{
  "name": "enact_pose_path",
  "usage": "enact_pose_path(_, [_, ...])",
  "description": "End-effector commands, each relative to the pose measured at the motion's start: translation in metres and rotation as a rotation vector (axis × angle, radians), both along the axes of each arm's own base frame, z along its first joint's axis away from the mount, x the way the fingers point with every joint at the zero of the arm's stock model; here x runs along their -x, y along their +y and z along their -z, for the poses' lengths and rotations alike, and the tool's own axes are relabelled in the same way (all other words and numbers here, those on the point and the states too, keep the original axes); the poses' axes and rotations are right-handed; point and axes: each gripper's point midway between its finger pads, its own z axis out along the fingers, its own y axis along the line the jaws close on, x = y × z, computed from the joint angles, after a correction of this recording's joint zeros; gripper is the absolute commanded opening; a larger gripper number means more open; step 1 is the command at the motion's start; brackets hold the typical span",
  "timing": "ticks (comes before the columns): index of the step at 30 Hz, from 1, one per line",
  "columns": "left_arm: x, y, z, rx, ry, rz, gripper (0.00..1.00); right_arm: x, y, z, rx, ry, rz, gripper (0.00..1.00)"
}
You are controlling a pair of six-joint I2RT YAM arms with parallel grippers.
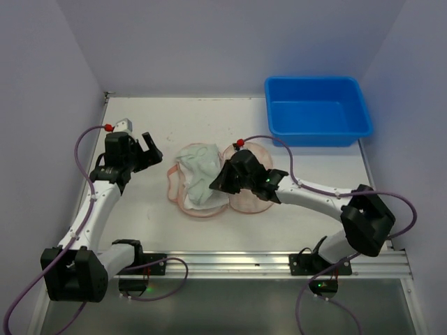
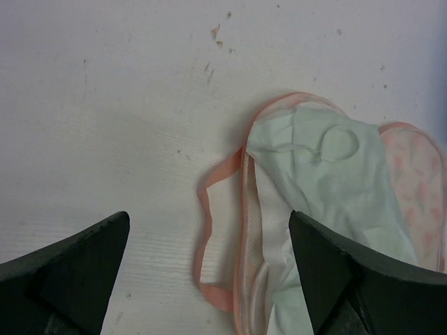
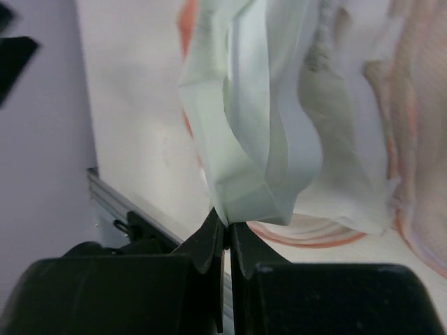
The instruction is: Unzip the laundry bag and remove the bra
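White table (image 1: 140,129) with open laundry bag (image 1: 248,204) mid-surface, blue tub (image 1: 318,112) at far right corner

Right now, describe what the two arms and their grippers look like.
Both the left arm and right arm have white links with black joints and bases. A purple cable loops along each, with a red cap near the wrist. The left gripper and right gripper are black, with tapered fingers.

Soft matt cloth bra (image 1: 199,176), printed fabric laundry bag (image 1: 251,203), glossy plastic tub (image 1: 318,138), scuffed matt table (image 1: 209,118).
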Motion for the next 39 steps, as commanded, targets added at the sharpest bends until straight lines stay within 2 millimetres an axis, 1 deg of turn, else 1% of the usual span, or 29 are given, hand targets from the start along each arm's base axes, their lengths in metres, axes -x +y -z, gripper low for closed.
enact_pose_path(1, [-0.007, 0.003, -0.011, -0.016, -0.058, 0.011, 1.00, -0.010, 0.009, -0.100, -0.094, -0.226, -0.102, 0.00])
enact_pose_path(4, [-0.007, 0.003, -0.012, -0.016, -0.061, 0.011, 1.00, -0.009, 0.006, -0.135, -0.109, -0.276, -0.131, 0.00])
enact_pose_path(5, [-0.008, 0.003, -0.012, -0.016, -0.061, 0.011, 1.00, -0.013, 0.003, -0.160, -0.136, -0.323, -0.128, 0.00])
enact_pose_path(6, [-0.008, 0.003, -0.012, -0.016, -0.062, 0.009, 1.00, -0.013, 0.000, -0.169, -0.143, -0.329, -0.134, 0.00])
enact_pose_path(7, [-0.007, 0.004, -0.012, -0.017, -0.061, 0.008, 1.00, -0.023, -0.006, -0.188, -0.169, -0.356, -0.115, 0.00])
enact_pose_path(9, [-0.007, 0.004, -0.012, -0.020, -0.062, 0.007, 1.00, -0.027, -0.018, -0.210, -0.203, -0.373, -0.107, 0.00])
enact_pose_path(10, [-0.007, 0.005, -0.013, -0.022, -0.064, 0.004, 1.00, -0.033, -0.023, -0.230, -0.225, -0.404, -0.092, 0.00])
enact_pose_path(13, [-0.007, 0.006, -0.014, -0.028, -0.067, -0.001, 1.00, -0.058, -0.058, -0.261, -0.203, -0.487, 0.018, 0.00])
enact_pose_path(14, [-0.007, 0.006, -0.014, -0.028, -0.069, -0.001, 1.00, -0.071, -0.075, -0.282, -0.194, -0.540, 0.071, 0.00])
enact_pose_path(15, [-0.007, 0.006, -0.013, -0.029, -0.064, -0.002, 1.00, -0.078, -0.088, -0.287, -0.178, -0.550, 0.107, 0.00])
enact_pose_path(16, [-0.007, 0.006, -0.014, -0.028, -0.067, -0.001, 1.00, -0.093, -0.109, -0.304, -0.173, -0.585, 0.177, 0.00])
enact_pose_path(18, [-0.007, 0.006, -0.012, -0.027, -0.063, 0.000, 1.00, -0.108, -0.133, -0.316, -0.164, -0.613, 0.259, 0.00])
enact_pose_path(19, [-0.007, 0.006, -0.013, -0.027, -0.064, 0.000, 1.00, -0.124, -0.158, -0.326, -0.145, -0.640, 0.348, 0.00])
enact_pose_path(21, [-0.007, 0.006, -0.013, -0.030, -0.064, 0.002, 1.00, -0.143, -0.184, -0.333, -0.124, -0.670, 0.434, 0.00])
enact_pose_path(22, [-0.007, 0.007, -0.013, -0.033, -0.064, 0.000, 1.00, -0.160, -0.206, -0.331, -0.111, -0.671, 0.498, 0.00])
enact_pose_path(24, [-0.007, 0.008, -0.014, -0.038, -0.066, -0.005, 1.00, -0.176, -0.224, -0.336, -0.139, -0.687, 0.556, 0.00])
enact_pose_path(25, [-0.007, 0.008, -0.014, -0.039, -0.066, -0.006, 1.00, -0.193, -0.244, -0.330, -0.122, -0.674, 0.609, 0.00])
enact_pose_path(27, [-0.007, 0.008, -0.012, -0.039, -0.063, -0.006, 1.00, -0.211, -0.265, -0.325, -0.111, -0.663, 0.677, 0.00])
enact_pose_path(28, [-0.007, 0.008, -0.012, -0.038, -0.061, -0.005, 1.00, -0.220, -0.284, -0.323, -0.097, -0.662, 0.725, 0.00])
enact_pose_path(29, [-0.007, 0.008, -0.011, -0.038, -0.060, -0.004, 1.00, -0.234, -0.294, -0.308, -0.084, -0.633, 0.756, 0.00])
enact_pose_path(30, [-0.007, 0.008, -0.010, -0.037, -0.057, -0.002, 1.00, -0.244, -0.305, -0.305, -0.081, -0.637, 0.783, 0.00])
enact_pose_path(31, [-0.007, 0.007, -0.010, -0.036, -0.057, -0.001, 1.00, -0.252, -0.322, -0.302, -0.072, -0.636, 0.818, 0.00])
enact_pose_path(32, [-0.007, 0.006, -0.010, -0.031, -0.057, 0.005, 1.00, -0.266, -0.340, -0.287, -0.055, -0.610, 0.856, 0.00])
enact_pose_path(33, [-0.007, 0.005, -0.009, -0.029, -0.055, 0.009, 1.00, -0.273, -0.350, -0.281, -0.046, -0.603, 0.874, 0.00])
enact_pose_path(34, [-0.008, 0.005, -0.010, -0.027, -0.057, 0.011, 1.00, -0.279, -0.370, -0.280, -0.029, -0.606, 0.923, 0.00])
enact_pose_path(36, [-0.007, 0.004, -0.008, -0.026, -0.051, 0.012, 1.00, -0.296, -0.386, -0.264, -0.012, -0.592, 0.950, 0.00])
enact_pose_path(37, [-0.007, 0.004, -0.008, -0.025, -0.051, 0.014, 1.00, -0.301, -0.397, -0.268, -0.008, -0.606, 0.972, 0.00])
enact_pose_path(38, [-0.008, 0.004, -0.007, -0.025, -0.049, 0.014, 1.00, -0.306, -0.403, -0.264, 0.003, -0.605, 0.977, 0.00])
enact_pose_path(39, [-0.008, 0.004, -0.007, -0.024, -0.049, 0.015, 1.00, -0.315, -0.408, -0.252, 0.016, -0.585, 0.983, 0.00])
